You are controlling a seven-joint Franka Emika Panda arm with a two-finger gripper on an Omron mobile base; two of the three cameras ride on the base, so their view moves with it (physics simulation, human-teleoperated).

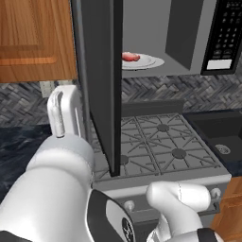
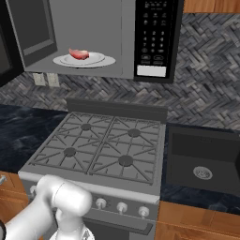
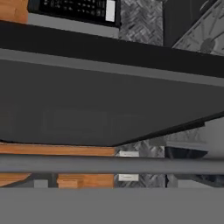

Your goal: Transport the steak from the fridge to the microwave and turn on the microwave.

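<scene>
Up top, you have the wide dark grey-black microwave [image 2: 93, 37] with its grey cavity filling the upper part of both base views, its big dark door [image 1: 101, 85] swung open and standing edge-on left of centre in the left base view. Below it sits the grey gas stove [image 2: 103, 150] with four burner grates, and at the right edge a dark sink [image 2: 204, 161] set in the black desk [image 2: 18, 131]. Inside the cavity, a round white plate [image 2: 101, 60] carries the small red-pink raw steak [image 2: 78, 54], lying flat. In the hand view the door's long grey bar handle [image 3: 109, 165] crosses the lower frame. Your fingers are spread wide, holding nothing.
</scene>
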